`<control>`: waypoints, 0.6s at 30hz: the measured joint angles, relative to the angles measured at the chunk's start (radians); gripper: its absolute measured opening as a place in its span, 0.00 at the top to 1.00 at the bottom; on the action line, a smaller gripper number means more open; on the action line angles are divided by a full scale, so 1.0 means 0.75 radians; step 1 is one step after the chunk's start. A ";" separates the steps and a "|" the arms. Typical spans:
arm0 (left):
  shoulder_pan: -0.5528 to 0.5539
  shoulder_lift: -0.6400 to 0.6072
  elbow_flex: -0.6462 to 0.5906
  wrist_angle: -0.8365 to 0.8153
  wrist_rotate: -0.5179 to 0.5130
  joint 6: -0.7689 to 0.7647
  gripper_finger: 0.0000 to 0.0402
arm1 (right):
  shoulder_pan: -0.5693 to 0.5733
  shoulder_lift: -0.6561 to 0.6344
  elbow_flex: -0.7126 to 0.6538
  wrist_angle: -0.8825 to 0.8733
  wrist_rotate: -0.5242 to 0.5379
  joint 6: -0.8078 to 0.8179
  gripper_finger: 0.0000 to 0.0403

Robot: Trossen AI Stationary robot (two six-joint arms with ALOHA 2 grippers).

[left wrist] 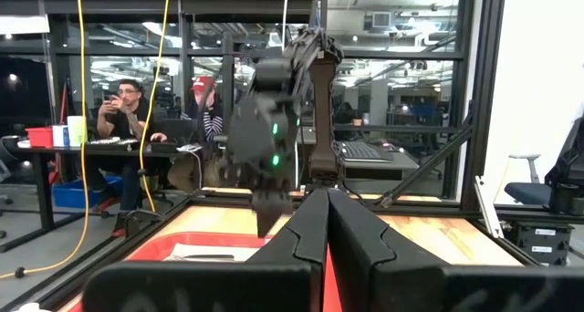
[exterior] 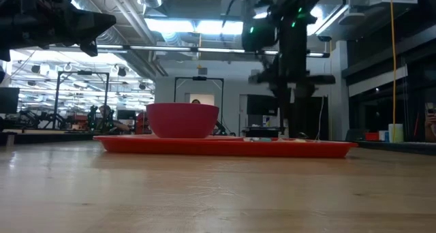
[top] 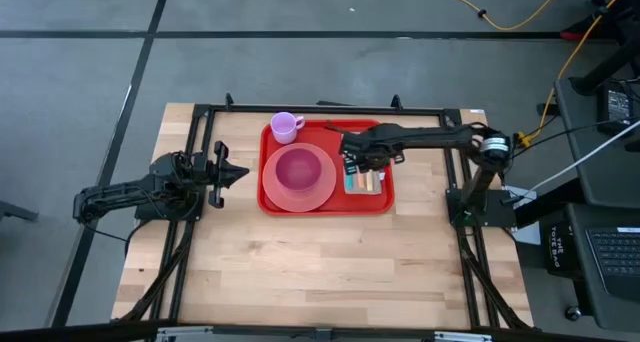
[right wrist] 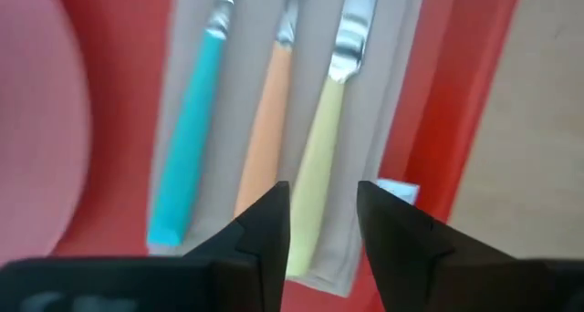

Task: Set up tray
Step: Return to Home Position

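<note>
The red tray [top: 315, 208] lies at the table's middle and shows as a low red slab in the low view [exterior: 225, 146]. On its right part a pale beige napkin [right wrist: 401, 66] carries three utensils with teal [right wrist: 187, 139], orange [right wrist: 265, 130] and yellow [right wrist: 319, 157] handles. My right gripper [right wrist: 324, 223] hangs open over them, pointing down, with the yellow handle's end between its fingers; no touch shows. It is above the napkin in the high view [top: 351, 165]. My left gripper [top: 238, 172] waits shut, left of the tray [left wrist: 327, 216].
A salmon-pink plate [top: 322, 190] with a deep pink bowl [top: 297, 169] sits on the tray's left part; the bowl stands tall in the low view [exterior: 182, 120]. A pale purple mug [top: 286, 127] stands at the tray's far left corner. People sit at desks beyond the table [left wrist: 128, 120].
</note>
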 joint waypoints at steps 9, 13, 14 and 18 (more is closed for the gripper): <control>0.000 0.000 0.000 0.000 0.000 -0.001 0.99 | 0.132 -0.271 0.000 -0.107 0.315 -0.134 0.75; 0.000 0.000 0.000 0.001 0.000 -0.060 0.99 | 0.240 -0.362 -0.048 -0.104 0.516 -0.166 0.93; 0.000 0.000 0.000 0.001 0.000 -0.080 0.99 | 0.263 -0.381 -0.073 -0.090 0.544 -0.177 0.96; 0.000 0.000 0.000 0.001 0.002 -0.153 0.99 | 0.342 -0.455 -0.235 0.108 0.613 -0.247 0.97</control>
